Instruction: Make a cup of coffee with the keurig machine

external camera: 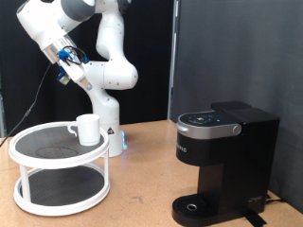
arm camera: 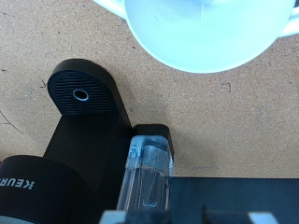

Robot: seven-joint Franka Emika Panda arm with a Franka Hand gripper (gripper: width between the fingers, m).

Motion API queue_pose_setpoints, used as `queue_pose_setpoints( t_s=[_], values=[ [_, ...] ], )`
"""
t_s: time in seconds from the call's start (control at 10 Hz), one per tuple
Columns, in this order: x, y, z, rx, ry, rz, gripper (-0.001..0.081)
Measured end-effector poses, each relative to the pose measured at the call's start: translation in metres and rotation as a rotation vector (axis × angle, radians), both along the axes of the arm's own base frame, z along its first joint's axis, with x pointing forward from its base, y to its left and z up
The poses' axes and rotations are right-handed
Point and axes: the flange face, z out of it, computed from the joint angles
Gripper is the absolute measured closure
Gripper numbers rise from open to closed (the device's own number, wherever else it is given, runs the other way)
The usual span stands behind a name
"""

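The cup (external camera: 87, 128), a small white mug, stands upright on the top tier of a white two-tier round rack (external camera: 28, 154) at the exterior view's left. The keurig machine (external camera: 222, 161), black with its lid down, stands at the exterior view's right, its drip base (external camera: 197, 207) bare. My gripper (external camera: 64, 60) is high in the air at the upper left, well above the rack and apart from both. The wrist view looks down on the machine (arm camera: 84, 140), its drip base (arm camera: 79, 93) and its clear water tank (arm camera: 149, 173). The cup and my fingers do not show there.
The white arm (external camera: 112, 71) rises behind the rack. The things stand on a brown table (external camera: 142, 189) before a black curtain. A blurred pale round shape (arm camera: 206, 33) fills one edge of the wrist view; I cannot tell what it is.
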Motion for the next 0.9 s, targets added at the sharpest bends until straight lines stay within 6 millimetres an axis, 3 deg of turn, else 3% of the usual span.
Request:
queue_pose_setpoints(
  t_s=[0.3,0.9],
  values=[
    [-0.008,-0.006,0.000,0.046,0.001,0.029,0.0806],
    [-0.030,-0.055,0.015,0.097,-0.053,0.005,0.0806]
  ],
)
